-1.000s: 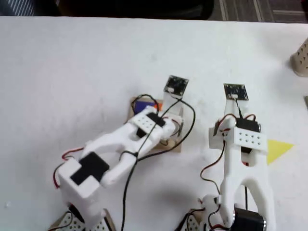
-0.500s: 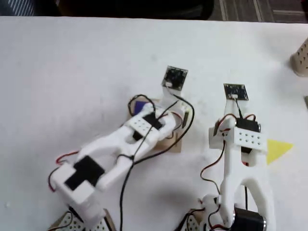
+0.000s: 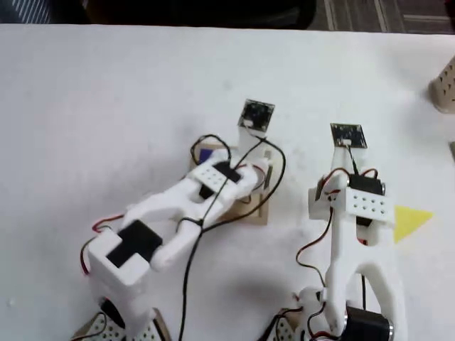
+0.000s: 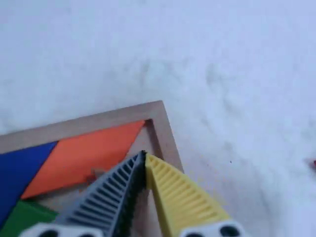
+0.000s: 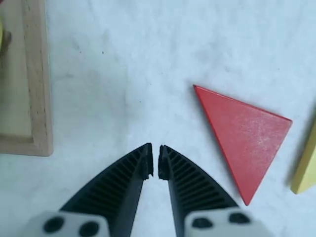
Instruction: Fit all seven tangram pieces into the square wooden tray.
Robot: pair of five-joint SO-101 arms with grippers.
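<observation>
While left pincer (image 4: 144, 157) sits closed at tray (image 4: 164, 129) corner, right pincer (image 5: 155, 165) closed, empty, near red triangle (image 5: 242, 133).

This looks like a robotics lab or maker's bench. A plain white table (image 3: 106, 85) carries two white plastic robot arms, left (image 3: 178, 206) and right (image 3: 355, 213), with loose black and red wires (image 3: 188, 270) and bare square camera circuit boards (image 3: 257, 114). A beige perforated block (image 3: 445, 89) sits at the far right edge, with grey striped flooring (image 3: 370, 13) beyond.
</observation>
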